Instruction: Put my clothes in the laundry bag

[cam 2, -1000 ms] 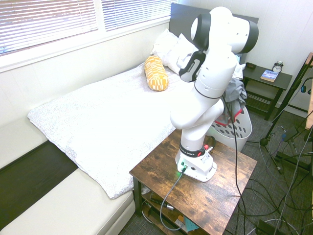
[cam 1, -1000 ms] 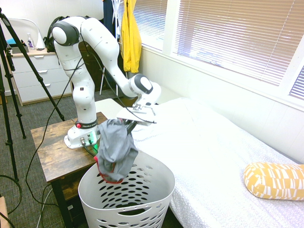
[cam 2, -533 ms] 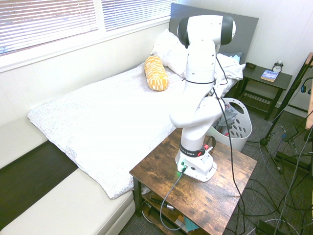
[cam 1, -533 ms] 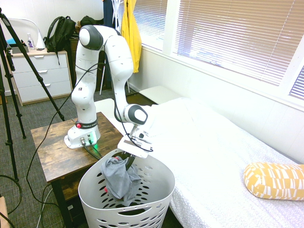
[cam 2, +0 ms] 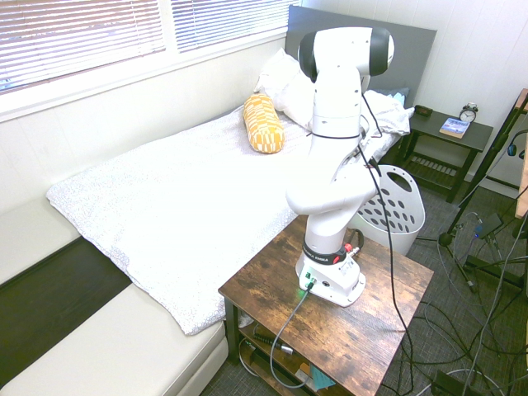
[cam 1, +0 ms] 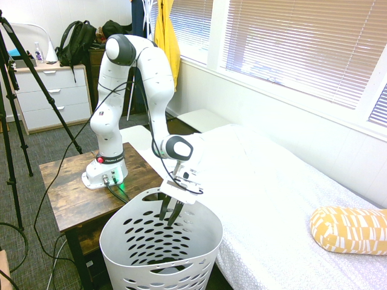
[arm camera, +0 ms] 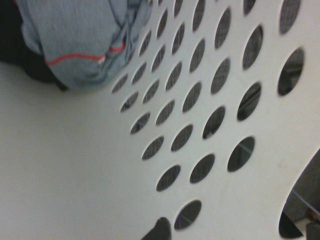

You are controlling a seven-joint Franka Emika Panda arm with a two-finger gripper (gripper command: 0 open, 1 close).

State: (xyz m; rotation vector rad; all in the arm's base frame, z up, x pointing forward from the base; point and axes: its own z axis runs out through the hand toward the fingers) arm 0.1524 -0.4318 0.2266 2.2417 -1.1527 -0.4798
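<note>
A round white laundry bag (cam 1: 160,244) stands nearest the camera, its wall full of oval holes. The grey, red-trimmed clothes (arm camera: 85,42) now lie loose at its bottom, where half a second earlier they hung from the robot. Just inside the bag's rim, the jaws (cam 1: 170,215) have parted and hold nothing. Behind the bag sits the wooden tabletop (cam 1: 66,187), and beside it the white bed (cam 1: 272,199). The drop looks complete; only withdrawing the arm seems left.
</note>
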